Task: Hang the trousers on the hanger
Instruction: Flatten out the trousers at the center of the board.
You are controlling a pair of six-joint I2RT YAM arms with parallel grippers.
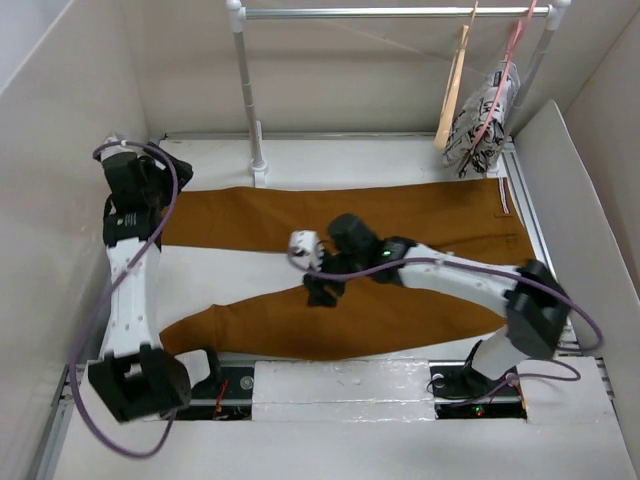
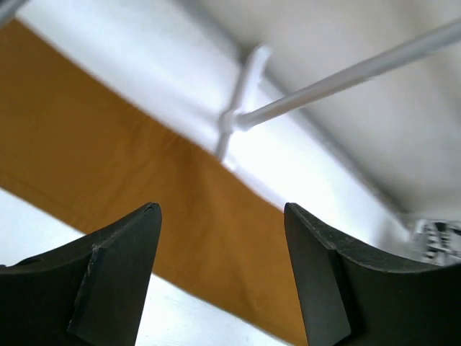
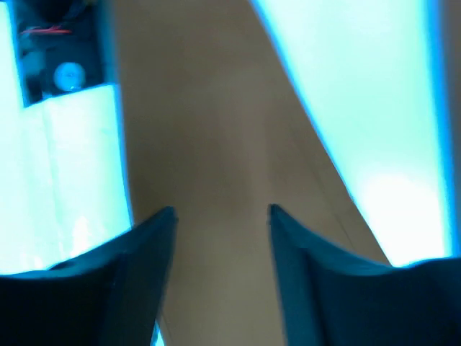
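The rust-brown trousers lie flat on the white table, waistband to the right and both legs running left. The tan wooden hanger hangs from the rail at the back right, away from both arms. My left gripper hovers at the far-left end of the upper leg. In the left wrist view it is open and empty above the fabric. My right gripper is over the inner edge of the lower leg near the middle. It is open, with only blurred brown cloth below.
A white clothes rail on posts spans the back. A pink hanger with black-and-white patterned cloth hangs beside the wooden one. White walls enclose the table on the left, back and right. The rail also shows in the left wrist view.
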